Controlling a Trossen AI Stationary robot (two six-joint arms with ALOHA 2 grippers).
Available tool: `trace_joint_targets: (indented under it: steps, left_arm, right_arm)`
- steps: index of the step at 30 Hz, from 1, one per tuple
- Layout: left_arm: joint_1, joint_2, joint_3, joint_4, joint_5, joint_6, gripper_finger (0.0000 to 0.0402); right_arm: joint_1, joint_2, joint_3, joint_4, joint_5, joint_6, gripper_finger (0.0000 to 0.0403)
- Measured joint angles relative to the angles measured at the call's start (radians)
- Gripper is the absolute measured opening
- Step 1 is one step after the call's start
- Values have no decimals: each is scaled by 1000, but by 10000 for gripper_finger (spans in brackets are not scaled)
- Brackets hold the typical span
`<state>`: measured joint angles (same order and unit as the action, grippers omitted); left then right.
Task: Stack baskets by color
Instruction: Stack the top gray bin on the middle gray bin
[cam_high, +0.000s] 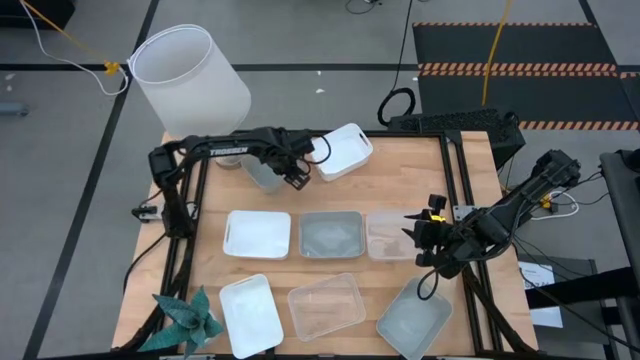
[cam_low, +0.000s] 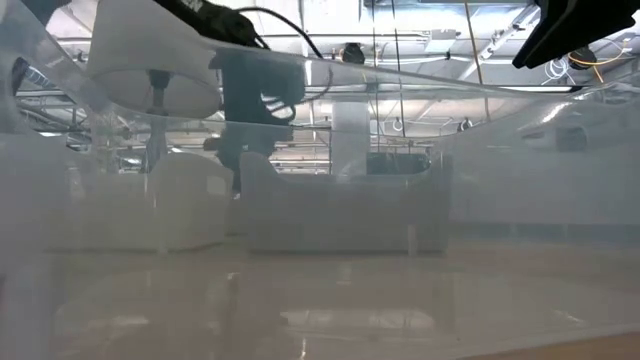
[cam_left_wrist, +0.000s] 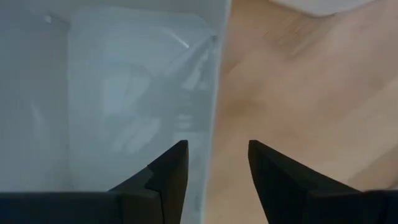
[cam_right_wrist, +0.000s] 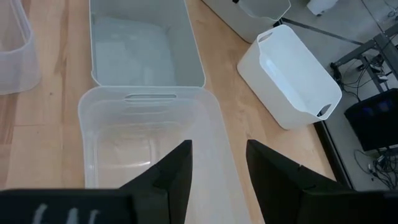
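Baskets are spread over the wooden table, and from my seat I count them off the overhead camera. A white basket, a grey-blue basket and a clear basket sit in a row across the middle, just beside one another. Nearer the front edge lie a second white basket, a second clear basket and a second grey-blue basket, each turned at an angle. At the far edge a third white basket sits tilted, and beside it a third grey-blue basket lies partly under my left arm. My left gripper hovers at that basket's rim; on its wrist camera the fingers stand apart, straddling the basket's wall, one over its inside and one over bare wood, and I cannot tell whether they touch it. My right gripper is at the right end of the middle row, over the clear basket there; its wrist camera shows the fingers parted above that basket's side wall, one over its inside and one over bare wood, gripping nothing I can see. A large white lampshade stands off the table's far left corner, and a teal plant sits at the near left corner. The table-level camera looks through a clear basket wall, so everything there is hazy.
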<state>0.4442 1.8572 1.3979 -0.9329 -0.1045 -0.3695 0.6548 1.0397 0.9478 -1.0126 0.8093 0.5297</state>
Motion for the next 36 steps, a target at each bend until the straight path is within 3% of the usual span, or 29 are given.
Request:
trace_joint_targets:
  steps: [12, 16, 24, 30, 36]
  left_arm:
    - [30, 81, 0, 11, -9, 55, 167]
    - [18, 81, 0, 11, -13, 80, 133]
    - [2, 80, 0, 9, -12, 106, 14]
    - [-33, 63, 18, -64, -1, 106, 7]
    - [-111, 38, 113, -204, -11, 96, 6]
  right_arm:
    - [0, 0, 0, -1, 0, -3, 144]
    - [0, 0, 0, -1, 0, -9, 144]
    - [0, 0, 0, 0, 0, -15, 144]
    - [0, 0, 0, 0, 0, -15, 144]
    - [0, 0, 0, 0, 0, -18, 144]
